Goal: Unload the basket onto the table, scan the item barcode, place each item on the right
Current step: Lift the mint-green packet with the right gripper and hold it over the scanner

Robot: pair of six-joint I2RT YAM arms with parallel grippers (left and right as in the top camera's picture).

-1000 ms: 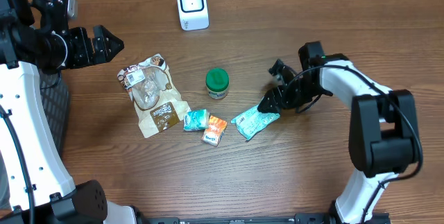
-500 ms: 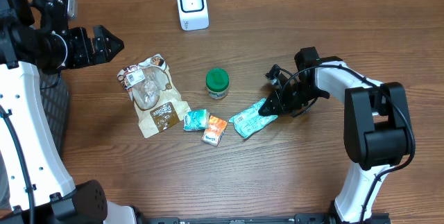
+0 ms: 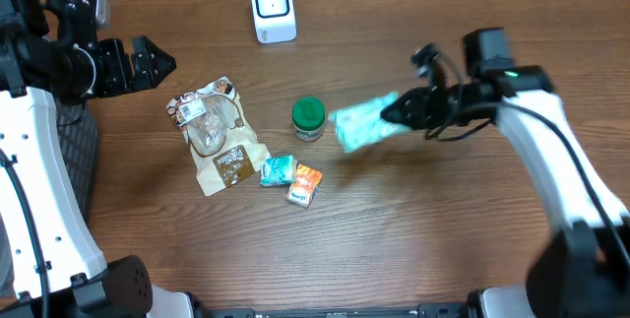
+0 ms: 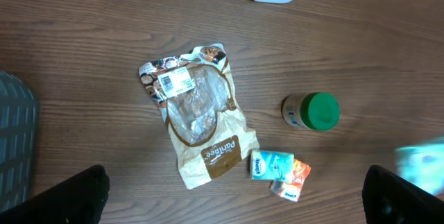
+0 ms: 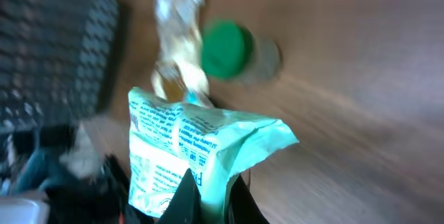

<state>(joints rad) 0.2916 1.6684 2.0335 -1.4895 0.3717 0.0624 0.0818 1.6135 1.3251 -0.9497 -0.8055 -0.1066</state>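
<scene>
Mint-green packet [image 3: 362, 126] aloft over tabletop middle, just beside green-lidded jar [image 3: 308, 117], clenched at one end by right pincer [image 3: 396, 113]. Looks light, soft, crinkly, likely floppy; best pinched on flat sealed edge. Left pincer [image 3: 156, 64] spread wide, empty, near left edge.

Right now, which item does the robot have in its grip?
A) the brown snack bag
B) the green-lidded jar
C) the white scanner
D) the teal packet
D: the right gripper is shut on the teal packet, pinched at its edge in the right wrist view, while the green-lidded jar, brown snack bag and white scanner sit ungripped on the table, and the left gripper is open and holds nothing.
</scene>
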